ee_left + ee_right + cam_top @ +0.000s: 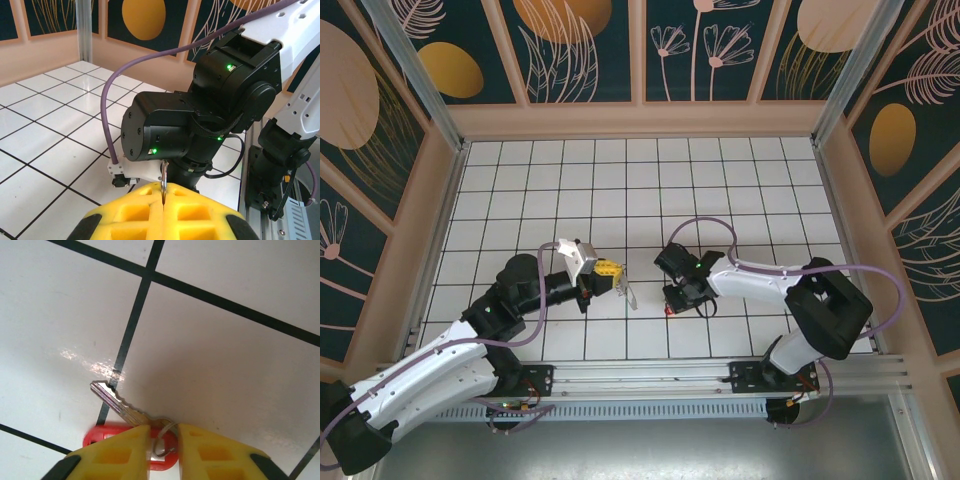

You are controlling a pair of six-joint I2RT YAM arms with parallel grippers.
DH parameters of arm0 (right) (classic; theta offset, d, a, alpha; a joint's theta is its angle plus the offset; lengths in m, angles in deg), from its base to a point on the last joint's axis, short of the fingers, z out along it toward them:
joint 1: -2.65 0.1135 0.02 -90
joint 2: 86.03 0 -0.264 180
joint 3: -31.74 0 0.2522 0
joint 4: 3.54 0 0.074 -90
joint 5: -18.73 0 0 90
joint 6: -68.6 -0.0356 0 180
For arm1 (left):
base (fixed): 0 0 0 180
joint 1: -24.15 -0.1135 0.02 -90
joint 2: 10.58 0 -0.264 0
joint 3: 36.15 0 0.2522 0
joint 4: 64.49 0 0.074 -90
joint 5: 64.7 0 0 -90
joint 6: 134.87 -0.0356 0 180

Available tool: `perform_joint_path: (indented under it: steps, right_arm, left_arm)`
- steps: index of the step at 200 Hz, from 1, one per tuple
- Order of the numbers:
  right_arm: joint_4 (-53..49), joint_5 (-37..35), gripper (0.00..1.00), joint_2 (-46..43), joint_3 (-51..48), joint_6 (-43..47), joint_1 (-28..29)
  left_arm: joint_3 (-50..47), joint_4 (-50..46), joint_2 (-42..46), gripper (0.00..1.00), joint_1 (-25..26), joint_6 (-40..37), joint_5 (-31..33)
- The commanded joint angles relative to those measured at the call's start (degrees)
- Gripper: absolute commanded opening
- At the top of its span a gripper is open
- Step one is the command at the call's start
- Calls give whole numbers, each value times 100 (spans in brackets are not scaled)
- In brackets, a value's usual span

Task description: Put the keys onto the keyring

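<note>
My left gripper (163, 189) is closed tight on a thin metal piece that I take for the keyring (163, 174), poking out just past its tips. My right gripper (164, 435) is narrowed around the head of the key (117, 402). The red tag (102, 434) lies beneath one finger and the blade tip is on the desk (225, 365). I cannot tell whether it truly clamps. Nothing is threaded yet, and that whole step remains.

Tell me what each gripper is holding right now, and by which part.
Left gripper pinches the keyring by its wire. Right gripper straddles the key at its head; a firm grip cannot be told.
</note>
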Motion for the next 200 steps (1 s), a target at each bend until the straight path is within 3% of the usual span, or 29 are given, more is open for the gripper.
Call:
perform_joint_path:
  steps: [1,91,200]
  right_arm:
    - [-162,-162,18,103,55,14,39]
    - [-149,-225,11,-187,-137,-121,14]
    - [-56,-290,14,-189,-197,-182,-101]
  left_arm:
    - [8,195,57,0,26,54,0]
    - [64,133,48,0,23,52,-21]
    - [72,133,106,0,24,60,-39]
